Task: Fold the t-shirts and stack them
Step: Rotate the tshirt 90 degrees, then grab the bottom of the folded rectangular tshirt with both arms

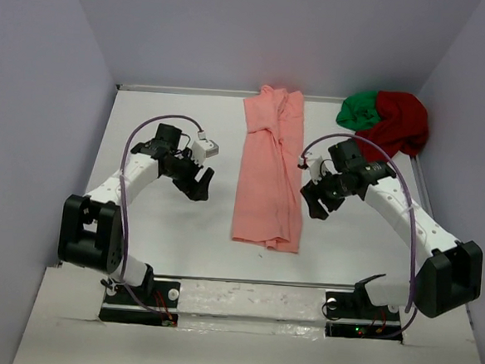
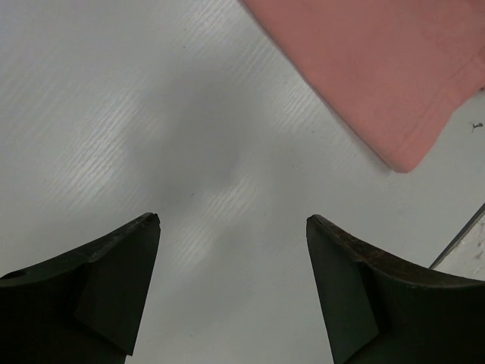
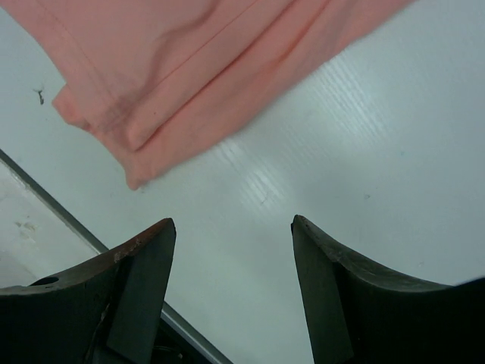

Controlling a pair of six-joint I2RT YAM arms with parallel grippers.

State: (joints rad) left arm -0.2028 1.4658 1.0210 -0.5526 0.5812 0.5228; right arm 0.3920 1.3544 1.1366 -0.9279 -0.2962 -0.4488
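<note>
On the table, the pink shirt is lying mid-frame as a long strip, seemingly needing more folds. The red shirt and green shirt are sitting crumpled upper right, not yet folded. The left gripper and right gripper are flanking the strip, jaws apart, empty.

Soft matt cloth on the salmon-pink t-shirt; white desk, finely ribbed, with a faint sheen; matt black plastic fingers.
</note>
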